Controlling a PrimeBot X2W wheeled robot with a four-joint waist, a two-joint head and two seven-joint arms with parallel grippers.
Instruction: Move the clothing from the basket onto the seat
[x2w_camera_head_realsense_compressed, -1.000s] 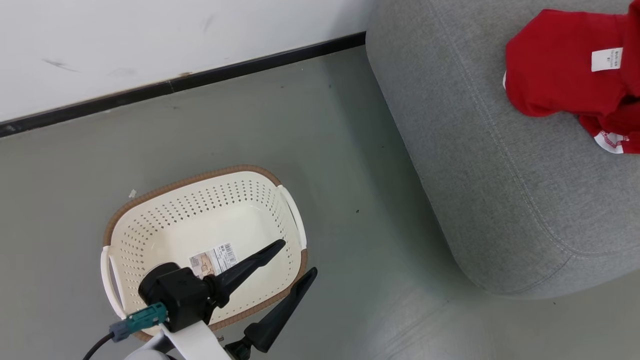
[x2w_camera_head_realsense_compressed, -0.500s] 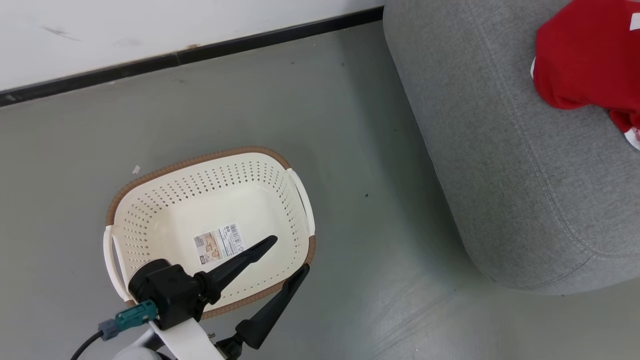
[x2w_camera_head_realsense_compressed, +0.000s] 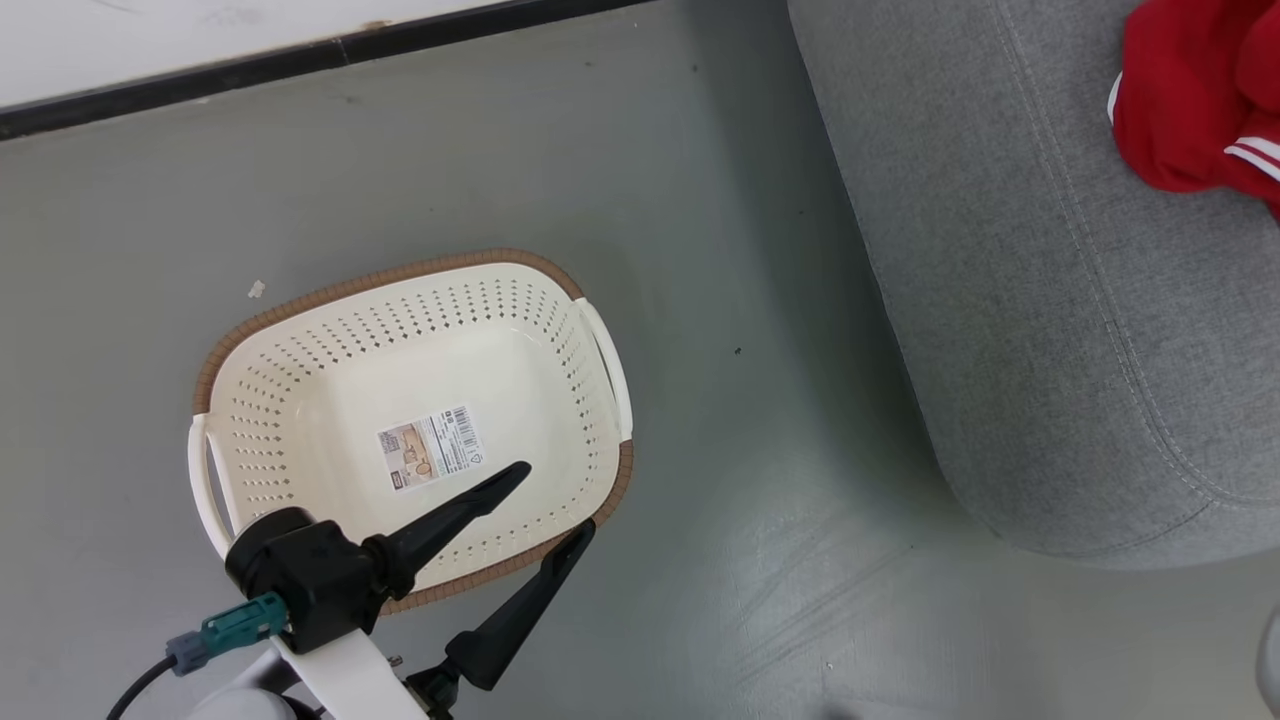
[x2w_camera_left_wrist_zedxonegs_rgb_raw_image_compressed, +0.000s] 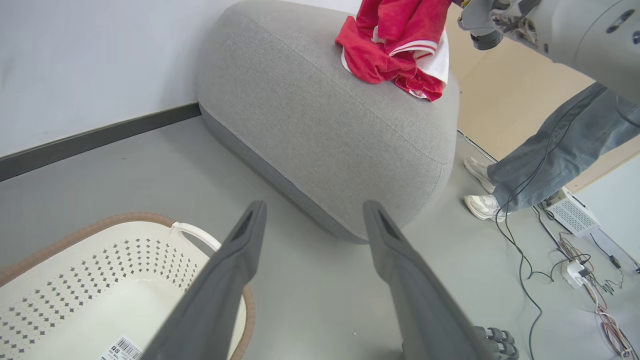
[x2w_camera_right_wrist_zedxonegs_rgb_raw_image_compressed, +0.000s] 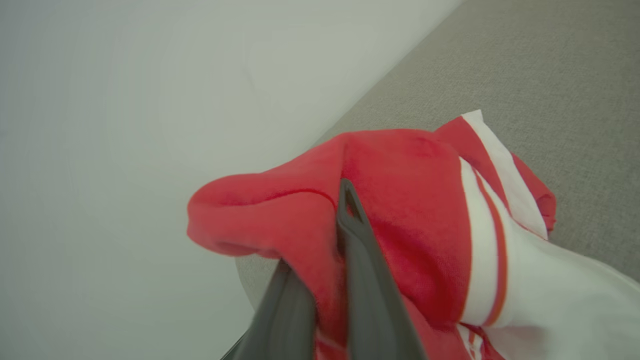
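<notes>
clothing (x2w_camera_head_realsense_compressed: 1190, 110): red garment with white stripes, bunched on top of the seat (x2w_camera_head_realsense_compressed: 1050, 330), toward its end away from the basket (x2w_camera_head_realsense_compressed: 480, 330); no clear long axis.
basket: upright on the floor, well apart from the seat; its handle-to-handle axis points roughly at the seat.
open room: bare floor (x2w_camera_head_realsense_compressed: 760, 450) between basket and seat edge; a person's legs (x2w_camera_left_wrist_zedxonegs_rgb_raw_image_compressed: 545, 160) and cables (x2w_camera_left_wrist_zedxonegs_rgb_raw_image_compressed: 575, 260) beyond the seat.
right gripper (x2w_camera_right_wrist_zedxonegs_rgb_raw_image_compressed: 325, 235): fingers pinched on a fold of the clothing, above the seat.
left gripper (x2w_camera_head_realsense_compressed: 552, 498): fingers spread apart, over the basket's seat-side rim, aimed at the seat.
</notes>
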